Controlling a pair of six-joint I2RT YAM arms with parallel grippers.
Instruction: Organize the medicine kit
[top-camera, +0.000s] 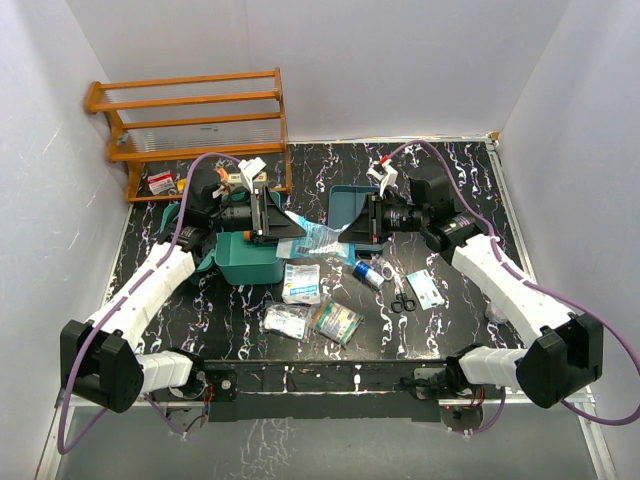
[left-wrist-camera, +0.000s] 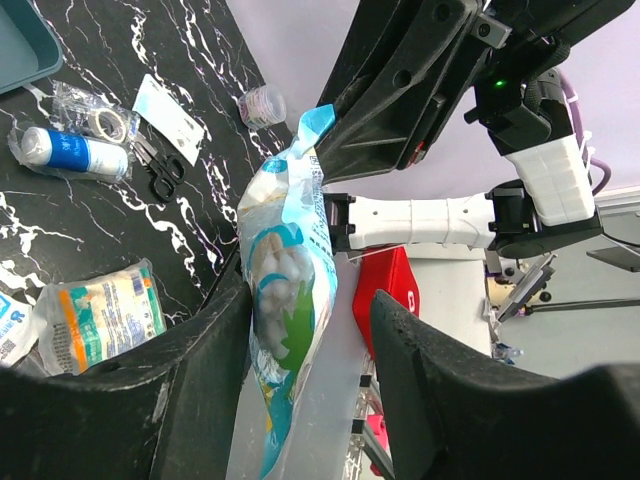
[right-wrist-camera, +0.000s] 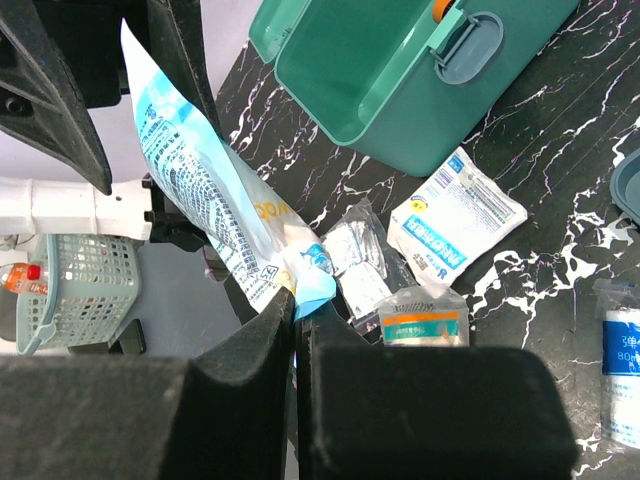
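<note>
Right gripper sits lowest in its wrist view, jaws shut tight on the lower corner of the cotton-ball pouch; pouch runs up and left from the pinch, off the table; left gripper at the bottom of its own view, jaws apart with the same pouch between them; pouch leans on one finger, clear gap to the other, so not clamped there; medicine kit left of centre in the top view, under my left wrist, just lower left of the pouch; upper middle of the right wrist view shows its cavity open, nothing inside as far as I can see; loose packets, scissors and a blue roll lie on the table below centre, none in the kit; step in hand, my read: two-arm handling of the pouch on its way to the kit, task early; next move probably needs one firm grip before the other lets go, then the pouch lowered over the open cavity; risk: slick film slipping out.
</note>
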